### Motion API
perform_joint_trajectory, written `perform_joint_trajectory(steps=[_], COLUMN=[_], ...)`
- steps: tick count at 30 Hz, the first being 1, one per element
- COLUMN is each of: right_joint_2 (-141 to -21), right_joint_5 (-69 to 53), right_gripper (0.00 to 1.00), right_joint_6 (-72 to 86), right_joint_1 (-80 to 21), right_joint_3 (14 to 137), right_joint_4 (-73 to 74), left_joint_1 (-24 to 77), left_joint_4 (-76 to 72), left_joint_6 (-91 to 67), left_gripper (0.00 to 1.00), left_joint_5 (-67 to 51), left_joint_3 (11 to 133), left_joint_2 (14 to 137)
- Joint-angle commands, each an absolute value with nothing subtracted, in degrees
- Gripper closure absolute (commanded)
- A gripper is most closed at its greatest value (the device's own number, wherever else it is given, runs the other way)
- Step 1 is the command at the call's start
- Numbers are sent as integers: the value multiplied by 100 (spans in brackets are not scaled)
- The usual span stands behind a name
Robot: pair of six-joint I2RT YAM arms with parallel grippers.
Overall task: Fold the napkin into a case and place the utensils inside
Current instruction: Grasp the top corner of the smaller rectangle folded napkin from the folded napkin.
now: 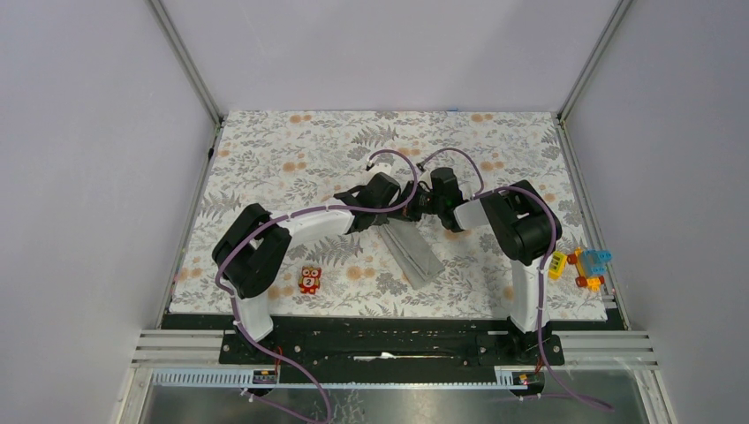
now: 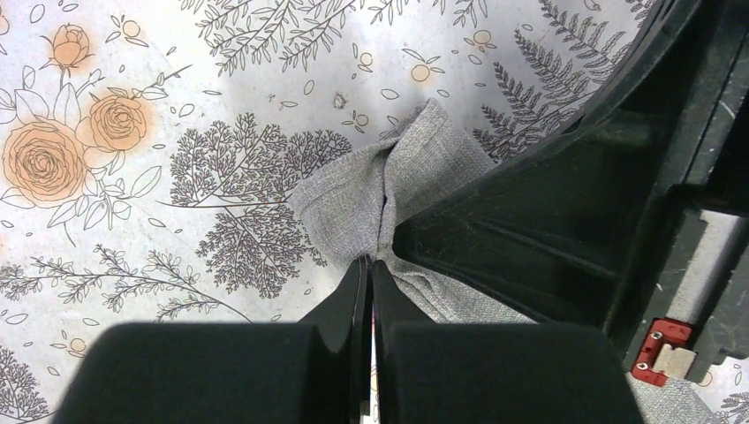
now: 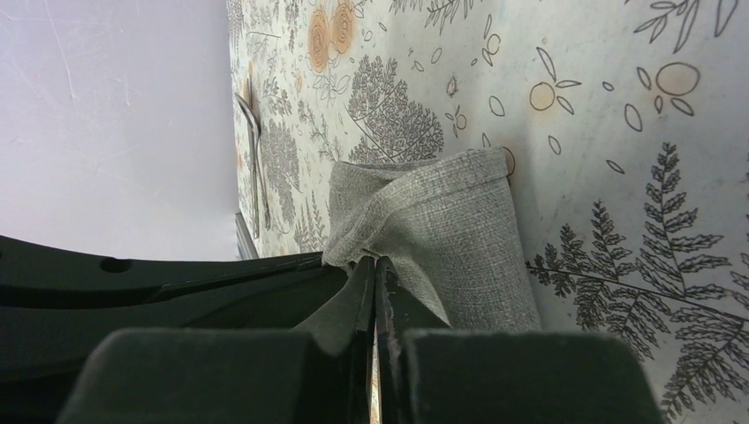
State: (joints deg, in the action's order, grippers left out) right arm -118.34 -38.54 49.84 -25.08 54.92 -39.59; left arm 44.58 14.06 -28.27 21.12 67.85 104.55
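Note:
The napkin (image 1: 415,253) lies as a narrow grey folded strip, the case, on the floral cover, running from the table's middle toward the near edge. Both grippers meet at its far end. My left gripper (image 1: 402,215) is shut, pinching a raised ridge of the grey cloth (image 2: 389,181) at its tips (image 2: 371,261). My right gripper (image 1: 424,209) is shut on a lifted fold of the same cloth (image 3: 442,221) at its tips (image 3: 375,260). The utensils (image 3: 252,146) show only in the right wrist view, as thin silver pieces lying far off near the wall.
A small red toy figure (image 1: 309,280) stands near the front edge left of the strip. A yellow studded block (image 1: 557,263) and a cluster of coloured toys (image 1: 592,265) sit at the right edge. The floral table cover (image 1: 291,159) spans the table.

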Motion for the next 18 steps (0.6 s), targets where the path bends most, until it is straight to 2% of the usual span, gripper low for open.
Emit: perform_joint_trajectory(steps=[1,12,15,18], right_joint_2=[-11845,-12810,-12584,-12421], right_joint_5=[-3928,-3948,-3834,-4007], right_gripper=[100,100,100,98], right_joint_6=[5025,5603,5718,5570], right_joint_1=[-2558,-2963,-2890,-2897], right_joint_3=[5746,6434,5982,5972], right_joint_4=[-4200,-4577,-5116,-4932], left_joint_1=[4459,4464,4455,4391], left_joint_4=[1117,920,1000,1229], left_joint_6=[-2781,-2740,-2744,-2875], left_gripper=[100,100,100,100], left_joint_5=[2001,1810,1696,1908], left_joint_3=[6748,6896,7187,7223], left_joint_2=[10163,10243,10399,10451])
